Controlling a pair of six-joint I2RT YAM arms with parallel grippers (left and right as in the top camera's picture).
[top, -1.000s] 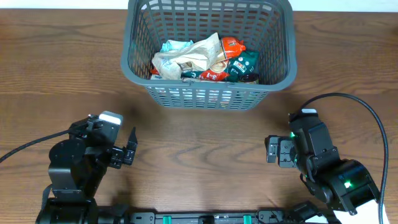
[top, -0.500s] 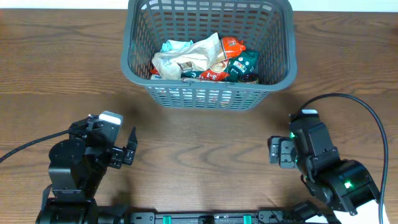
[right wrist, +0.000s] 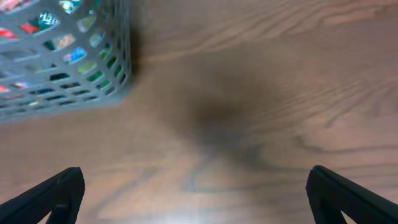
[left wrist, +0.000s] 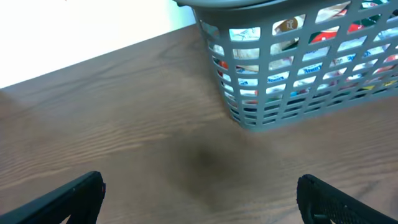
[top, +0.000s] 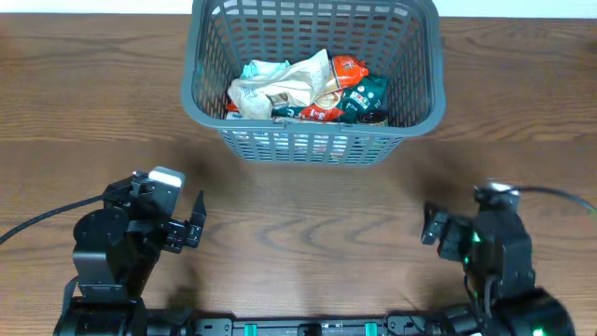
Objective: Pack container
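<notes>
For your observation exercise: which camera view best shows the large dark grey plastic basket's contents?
Overhead: it looks down into the dark grey plastic basket, showing the crumpled snack packets. Both wrist views show only one lattice corner, packets glimpsed through slots.

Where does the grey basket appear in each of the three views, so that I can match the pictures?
Overhead: the basket is at top centre, seen from above.
Left wrist: the basket is at upper right, one rounded corner nearest.
Right wrist: the basket is at upper left, only a corner showing.
Shared landmark: the colourful packets inside, seen through the slots in both wrist views.
</notes>
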